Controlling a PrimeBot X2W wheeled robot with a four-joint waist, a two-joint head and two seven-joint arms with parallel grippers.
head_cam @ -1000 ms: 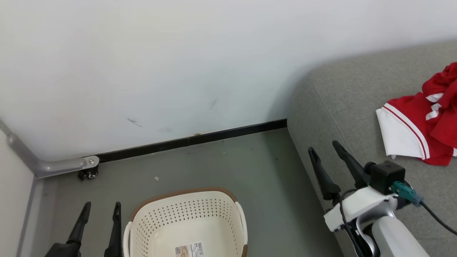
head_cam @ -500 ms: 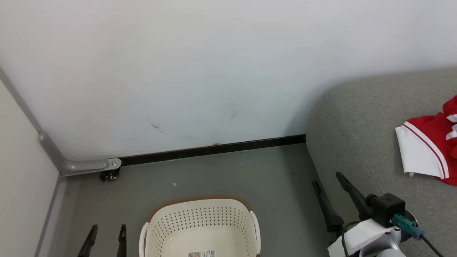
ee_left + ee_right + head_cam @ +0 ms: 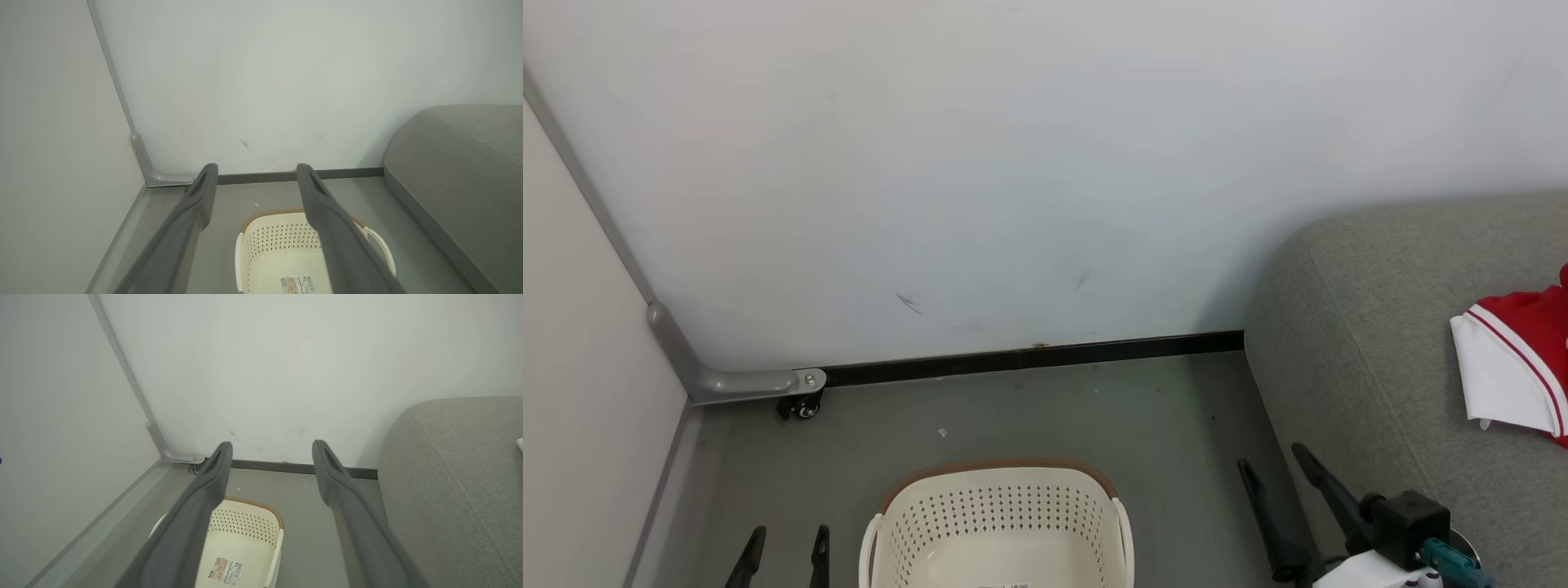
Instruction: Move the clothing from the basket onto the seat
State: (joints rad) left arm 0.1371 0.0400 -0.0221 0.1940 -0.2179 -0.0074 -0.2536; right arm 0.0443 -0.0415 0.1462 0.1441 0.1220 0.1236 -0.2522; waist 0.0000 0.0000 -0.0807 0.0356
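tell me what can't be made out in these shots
- clothing: head view, cut off by the right edge; whether both garments lie on the seat cannot be told.
- basket: its near end is cut by the bottom edge in all three views, so part of its floor is hidden.
- label: right wrist view, print too small to read.
- left gripper: head view, bottom edge leaves just the fingertips.

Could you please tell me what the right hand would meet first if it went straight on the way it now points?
Probably the white wall, just above its dark skirting; the line seems to pass over the basket, though depth is unclear.
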